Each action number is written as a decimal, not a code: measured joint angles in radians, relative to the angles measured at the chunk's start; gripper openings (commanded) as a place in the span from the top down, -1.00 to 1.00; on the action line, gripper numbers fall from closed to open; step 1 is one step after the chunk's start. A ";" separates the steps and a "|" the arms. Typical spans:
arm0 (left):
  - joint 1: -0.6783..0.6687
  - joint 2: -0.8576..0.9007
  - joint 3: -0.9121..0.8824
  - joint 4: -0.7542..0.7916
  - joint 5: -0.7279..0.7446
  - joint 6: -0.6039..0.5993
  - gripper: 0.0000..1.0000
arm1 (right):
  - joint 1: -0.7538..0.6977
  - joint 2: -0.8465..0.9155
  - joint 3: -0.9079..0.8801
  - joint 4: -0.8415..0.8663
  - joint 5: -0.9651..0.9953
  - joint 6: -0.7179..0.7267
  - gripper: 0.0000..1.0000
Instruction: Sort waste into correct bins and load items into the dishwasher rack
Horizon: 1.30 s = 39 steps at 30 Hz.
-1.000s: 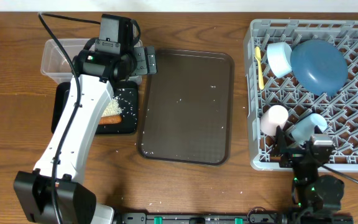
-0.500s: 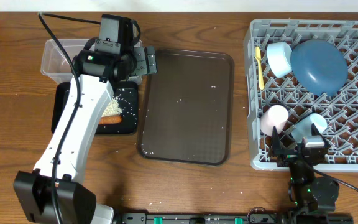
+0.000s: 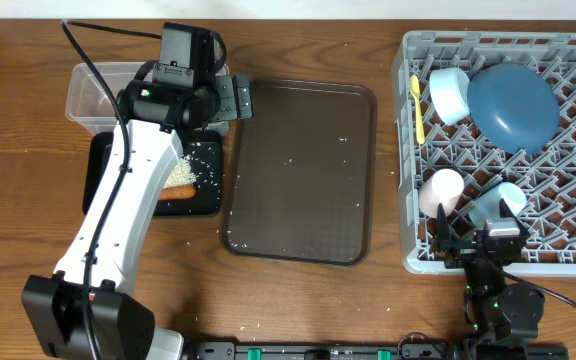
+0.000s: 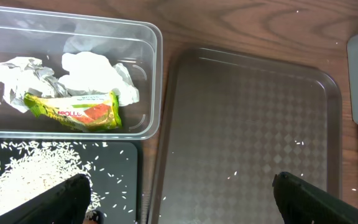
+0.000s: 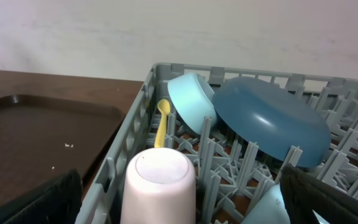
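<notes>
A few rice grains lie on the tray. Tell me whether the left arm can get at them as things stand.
Probably yes. The left tool hangs open high up by the tray's left edge, and nothing lies over the grains. Pinching such small grains may be hard, though.

right tool (image 3: 480, 227) pulled back slightly
</notes>
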 measured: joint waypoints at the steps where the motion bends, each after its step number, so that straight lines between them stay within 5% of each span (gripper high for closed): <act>1: 0.000 0.000 0.000 0.000 0.000 0.000 -0.93 | 0.000 0.000 0.000 0.000 0.000 0.000 -0.98; 18: 0.000 -0.024 -0.007 -0.048 0.000 0.000 -0.93 | 0.000 0.000 0.000 0.000 0.000 -0.002 -0.99; 25: 0.002 -0.264 -0.110 0.159 0.000 0.117 -0.93 | 0.000 0.000 0.000 0.000 0.000 -0.002 -0.98; 31: 0.059 -0.524 -0.357 0.363 0.003 0.196 -0.93 | 0.000 0.000 0.000 0.000 -0.003 -0.003 -0.99; 39: 0.132 -0.874 -0.922 0.697 0.003 0.219 -0.93 | 0.000 0.000 -0.001 0.002 -0.004 -0.003 -0.99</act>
